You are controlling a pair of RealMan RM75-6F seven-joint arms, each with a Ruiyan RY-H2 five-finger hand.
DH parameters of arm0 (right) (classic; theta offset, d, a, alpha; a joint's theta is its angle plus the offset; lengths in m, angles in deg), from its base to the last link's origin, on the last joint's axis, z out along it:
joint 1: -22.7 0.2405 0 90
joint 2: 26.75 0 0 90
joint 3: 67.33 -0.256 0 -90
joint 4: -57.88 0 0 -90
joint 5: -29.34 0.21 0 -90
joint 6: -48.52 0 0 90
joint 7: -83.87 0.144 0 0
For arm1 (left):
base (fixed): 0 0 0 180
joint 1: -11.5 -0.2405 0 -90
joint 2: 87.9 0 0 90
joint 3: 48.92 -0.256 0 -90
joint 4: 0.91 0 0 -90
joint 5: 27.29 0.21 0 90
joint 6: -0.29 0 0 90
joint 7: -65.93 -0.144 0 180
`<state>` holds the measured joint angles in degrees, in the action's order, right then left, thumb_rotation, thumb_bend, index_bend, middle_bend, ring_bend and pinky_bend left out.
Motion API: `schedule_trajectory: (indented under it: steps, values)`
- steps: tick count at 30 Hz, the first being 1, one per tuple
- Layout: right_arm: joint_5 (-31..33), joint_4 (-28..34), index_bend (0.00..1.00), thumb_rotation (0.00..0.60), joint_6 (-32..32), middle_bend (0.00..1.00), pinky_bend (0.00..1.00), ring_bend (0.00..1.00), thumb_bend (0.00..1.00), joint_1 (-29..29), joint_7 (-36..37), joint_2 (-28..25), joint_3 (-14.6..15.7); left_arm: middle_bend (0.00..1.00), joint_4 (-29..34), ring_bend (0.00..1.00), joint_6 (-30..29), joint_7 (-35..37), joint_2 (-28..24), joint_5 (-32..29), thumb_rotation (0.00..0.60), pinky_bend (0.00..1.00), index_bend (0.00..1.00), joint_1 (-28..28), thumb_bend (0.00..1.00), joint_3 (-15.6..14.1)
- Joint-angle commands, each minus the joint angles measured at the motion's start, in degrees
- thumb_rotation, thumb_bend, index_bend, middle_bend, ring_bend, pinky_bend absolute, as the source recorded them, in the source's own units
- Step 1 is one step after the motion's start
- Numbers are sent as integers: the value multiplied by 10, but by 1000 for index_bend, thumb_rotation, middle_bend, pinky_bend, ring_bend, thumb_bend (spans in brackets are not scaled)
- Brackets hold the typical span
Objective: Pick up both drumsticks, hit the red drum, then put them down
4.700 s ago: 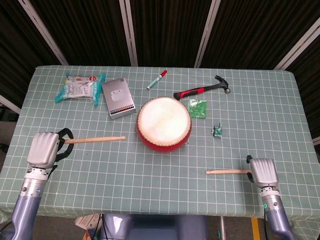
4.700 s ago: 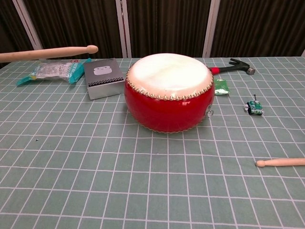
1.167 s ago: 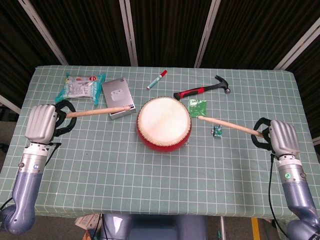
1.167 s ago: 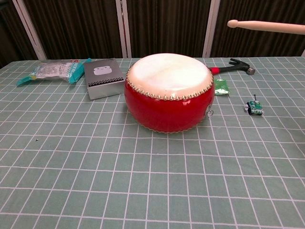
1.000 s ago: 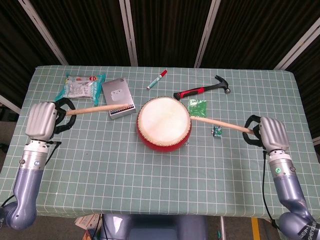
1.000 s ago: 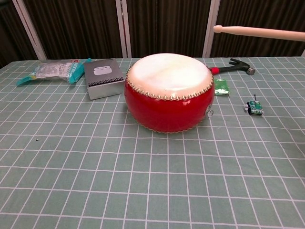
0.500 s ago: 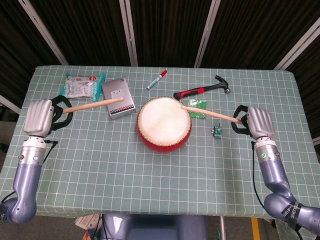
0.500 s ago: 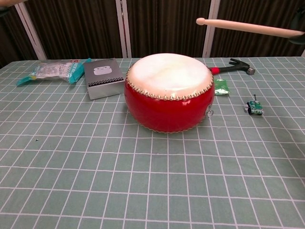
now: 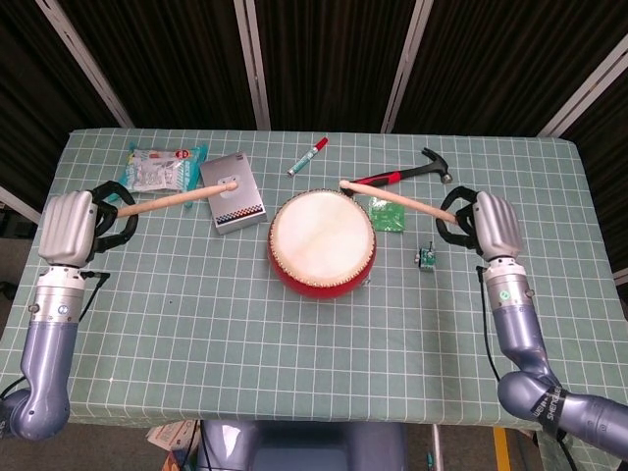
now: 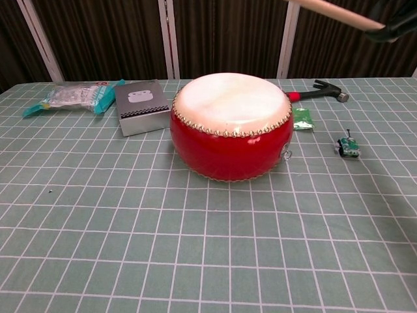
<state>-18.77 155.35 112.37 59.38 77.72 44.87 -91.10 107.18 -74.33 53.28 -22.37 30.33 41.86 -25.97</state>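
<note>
Fingers of the left hand (image 9: 69,228) clamp one drumstick (image 9: 177,198), its tip over the grey box (image 9: 232,191). The right hand (image 9: 488,224) grips the other drumstick (image 9: 385,199), tip above the far right rim of the red drum (image 9: 322,241) at desk centre.

Drum (image 9: 322,241) mid-table, box (image 9: 232,191) to its left, hammer (image 9: 397,177) behind (rt side)

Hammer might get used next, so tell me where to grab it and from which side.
Grip the hammer at the red part of its handle, coming straight down from above. It lies flat on the table, head toward the far right. The right drumstick is raised across the handle's near end in the head view, so the right hand should probably move first.
</note>
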Motion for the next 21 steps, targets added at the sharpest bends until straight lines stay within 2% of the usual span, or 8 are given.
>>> schedule_trajectory:
  steps: [1, 5, 7, 10, 12, 19, 21]
  values:
    - [-1, -53, 947, 600, -20, 985, 1000, 1000, 563, 24, -41, 54, 41, 1000, 0, 1000, 3, 2, -2, -2, 600, 1000, 746, 0, 485, -2]
    - [-3, -118, 947, 600, -35, 985, 1000, 1000, 564, 54, -138, 109, 94, 1000, -1, 1000, 6, 6, -5, -6, 600, 1000, 746, 1, 485, -2]
    - [-23, -146, 948, 600, -31, 985, 1000, 1000, 564, 67, -202, 127, 123, 1000, -1, 1000, 6, 8, -7, -7, 600, 1000, 746, 1, 485, -2]
    - [-42, -162, 947, 600, -12, 985, 1000, 1000, 564, 77, -263, 138, 141, 1000, -2, 1000, 7, 9, -8, -10, 600, 1000, 747, 1, 485, -3]
    - [-38, -153, 948, 600, 4, 985, 1000, 1000, 565, 75, -261, 137, 127, 1000, -3, 1000, 7, 9, -9, -10, 600, 1000, 747, 1, 485, -5]
    - [-38, -89, 948, 600, 71, 985, 1000, 1000, 565, 45, -163, 95, 44, 1000, 2, 1000, -4, 9, -11, -6, 600, 1000, 746, -2, 485, -7]
    - [-47, -77, 948, 600, 86, 985, 1000, 1000, 565, 36, -142, 81, 30, 1000, 5, 1000, -8, 8, -12, -2, 600, 1000, 746, -2, 485, -7]
